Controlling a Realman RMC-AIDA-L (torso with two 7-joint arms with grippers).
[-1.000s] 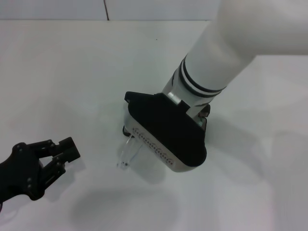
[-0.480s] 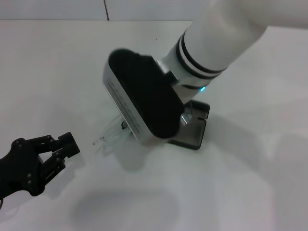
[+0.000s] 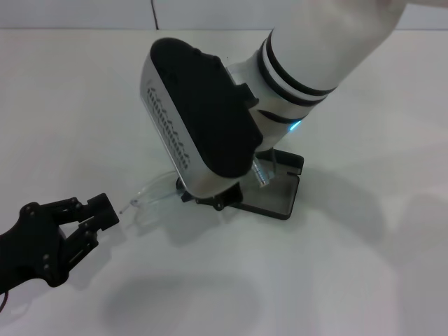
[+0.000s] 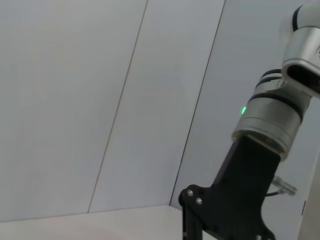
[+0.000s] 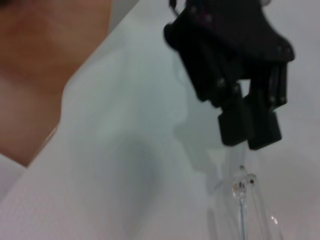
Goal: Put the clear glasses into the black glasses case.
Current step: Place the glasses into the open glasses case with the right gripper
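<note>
The black glasses case [image 3: 278,198] lies open on the white table, its dark grey inside showing, partly hidden under my right wrist. My right gripper [image 3: 214,200] hangs over the case's left end, tilted, its fingers mostly hidden beneath the black wrist housing. It is shut on the clear glasses [image 3: 150,192], whose clear arms stick out leftward well above the table. One arm tip [image 5: 241,184] shows in the right wrist view. My left gripper [image 3: 105,210] rests shut at the lower left, close to those tips and apart from them.
The white table [image 3: 84,105] spreads out on all sides, with a wall seam [image 3: 152,14] at the back. The right arm's white forearm [image 3: 322,49] covers the upper right. The left wrist view shows the right arm [image 4: 267,120] against the wall.
My right wrist has swung up and to the left. The clear glasses' arms moved left with it, toward my left gripper, and more of the case has come into sight.
</note>
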